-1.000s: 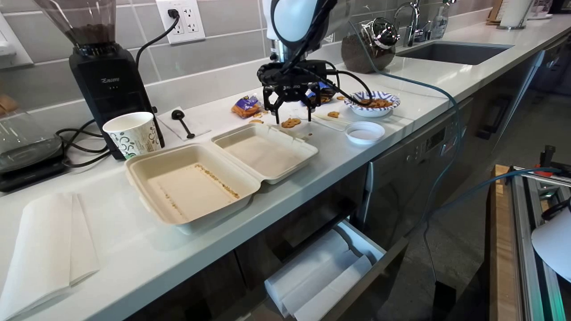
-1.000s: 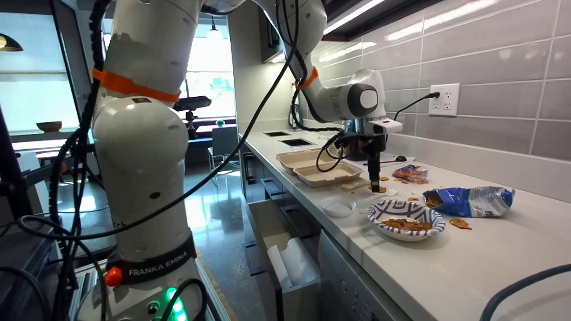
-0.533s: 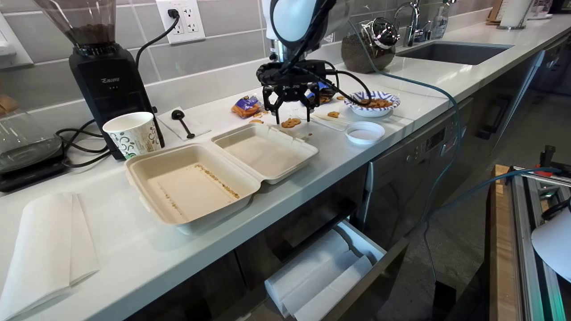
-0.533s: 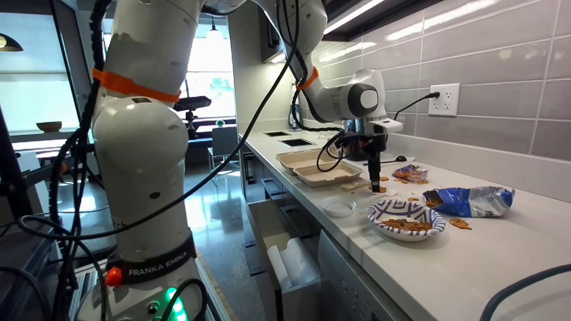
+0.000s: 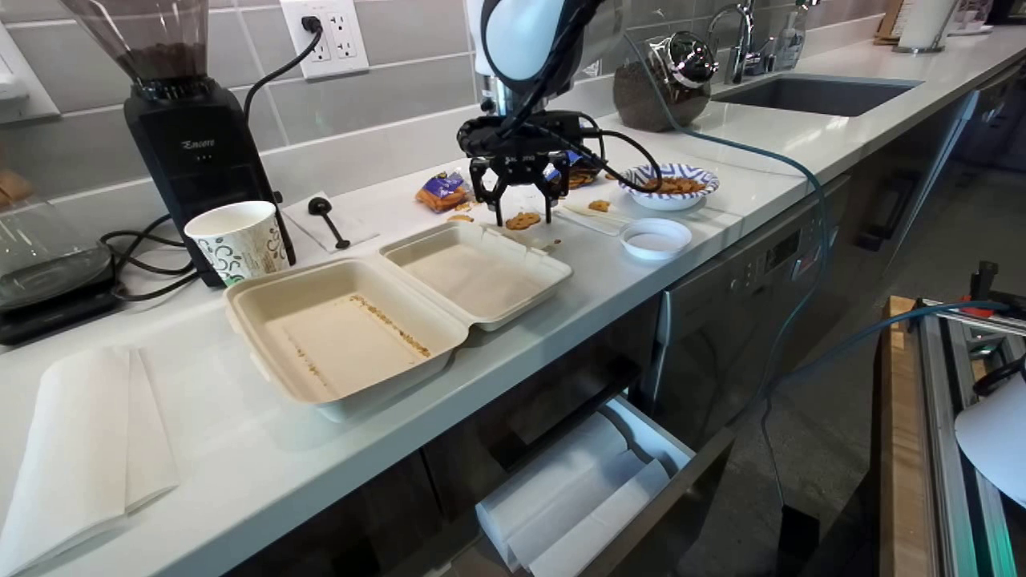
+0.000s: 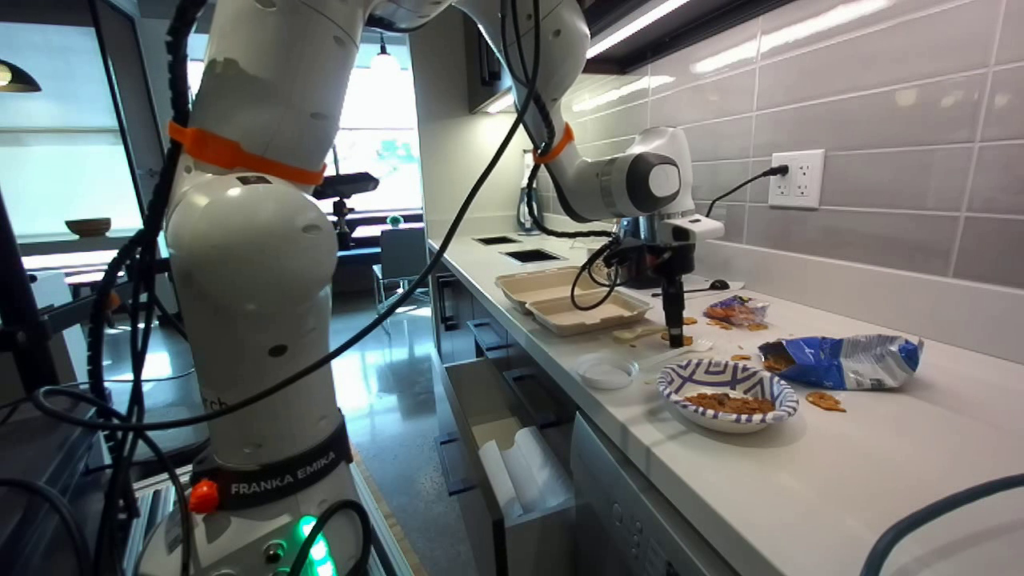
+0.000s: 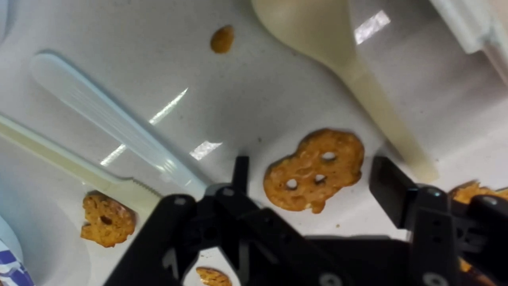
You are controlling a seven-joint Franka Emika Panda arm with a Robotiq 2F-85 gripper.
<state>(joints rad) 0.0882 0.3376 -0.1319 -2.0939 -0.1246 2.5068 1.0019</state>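
My gripper (image 7: 310,165) is open, with its two black fingers apart and pointing down at the counter. A brown pretzel crisp (image 7: 317,169) with holes lies flat between the fingers, which look apart from it in the wrist view. In an exterior view the gripper (image 5: 523,215) stands over the crisp (image 5: 523,221) behind the tan box; in an exterior view a fingertip (image 6: 676,340) partly hides it. A pale spoon (image 7: 357,75) lies beside one finger. A translucent handle (image 7: 115,111) and a pale serrated knife (image 7: 103,180) lie beside the other. A broken crisp (image 7: 107,218) touches the knife.
An open tan takeout box (image 5: 473,276) with crumbs, a shallow white dish (image 5: 656,240), a patterned bowl (image 6: 724,384) of crisps and a blue bag (image 6: 848,362) stand around. A paper cup (image 5: 240,240), black grinder (image 5: 200,160) and open drawer (image 5: 593,489) are farther off.
The gripper has shifted slightly toward the takeout box and a little lower. In an exterior view its fingers look slightly closer together. The objects on the counter have not moved.
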